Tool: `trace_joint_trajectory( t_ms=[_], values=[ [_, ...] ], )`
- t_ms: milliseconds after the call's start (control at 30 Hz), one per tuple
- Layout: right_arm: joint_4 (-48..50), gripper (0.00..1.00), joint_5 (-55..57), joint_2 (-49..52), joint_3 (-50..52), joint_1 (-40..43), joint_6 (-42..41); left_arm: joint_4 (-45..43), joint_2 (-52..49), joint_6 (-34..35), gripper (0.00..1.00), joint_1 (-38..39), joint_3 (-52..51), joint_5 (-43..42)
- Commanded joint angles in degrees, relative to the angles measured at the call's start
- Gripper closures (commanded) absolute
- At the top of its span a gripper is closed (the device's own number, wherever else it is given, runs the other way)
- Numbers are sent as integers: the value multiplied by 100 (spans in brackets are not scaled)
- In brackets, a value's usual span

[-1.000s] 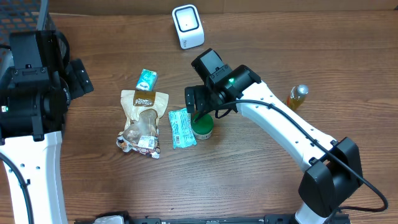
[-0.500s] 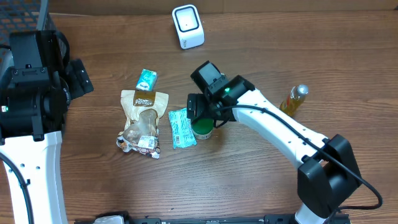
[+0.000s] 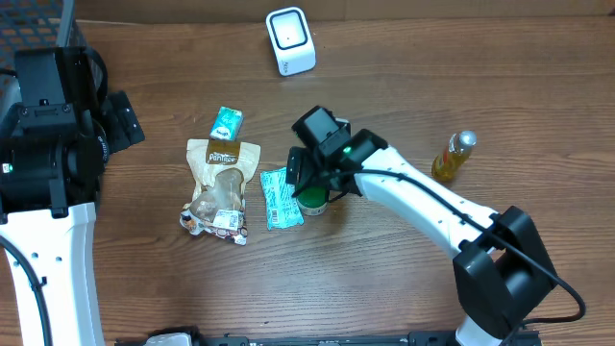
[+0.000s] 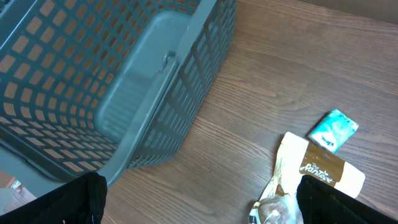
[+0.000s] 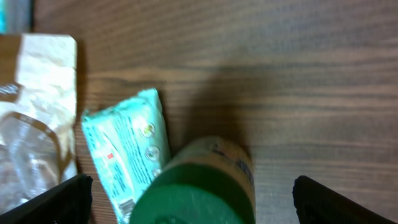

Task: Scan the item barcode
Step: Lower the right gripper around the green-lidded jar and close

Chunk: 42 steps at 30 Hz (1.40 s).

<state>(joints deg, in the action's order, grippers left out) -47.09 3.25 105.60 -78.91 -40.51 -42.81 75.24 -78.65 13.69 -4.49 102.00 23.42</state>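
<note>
Green-lidded jar (image 3: 315,201) stood upright just right of the teal packet (image 3: 280,199), likely rigid, light and slick-sided, best clasped across its round body below the lid by the right gripper (image 5: 202,205), which hung above it, jaws spread wide and empty.

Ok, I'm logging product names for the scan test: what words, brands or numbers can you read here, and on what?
"Pan…": white script on the brown band of the pouch; remaining letters too blurred.
Long teal packet: print and icons too small to read.
Green-lidded jar: label print blurred.
Small teal packet: unreadable.
Nothing else legible.
</note>
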Motion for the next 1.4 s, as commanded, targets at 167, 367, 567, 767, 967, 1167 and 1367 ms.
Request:
trace_joint_trajectory(
  t_ms=[167,367,567,767,967,1167,1367],
  values=[
    [-9,0,575,2,98,-297,-393,-9,-9,-42,1,0,114,66],
    [-26,0,579,17,98,-437,-389,-9,-9,-42,1,0,114,66],
    [-262,0,581,33,98,-481,-393,-11,-9,-42,0,0,111,66],
    [-407,0,807,83,96,-476,-391,-9,-9,-42,1,0,114,66],
    [-726,0,1025,83,96,-317,-391,-9,-9,-42,0,0,111,66],
    [-1073,0,1025,83,96,-50,-393,-9,-9,-42,0,0,114,59],
    [-1095,0,1025,83,96,-11,-391,-9,-9,-42,1,0,114,55]
  ],
)
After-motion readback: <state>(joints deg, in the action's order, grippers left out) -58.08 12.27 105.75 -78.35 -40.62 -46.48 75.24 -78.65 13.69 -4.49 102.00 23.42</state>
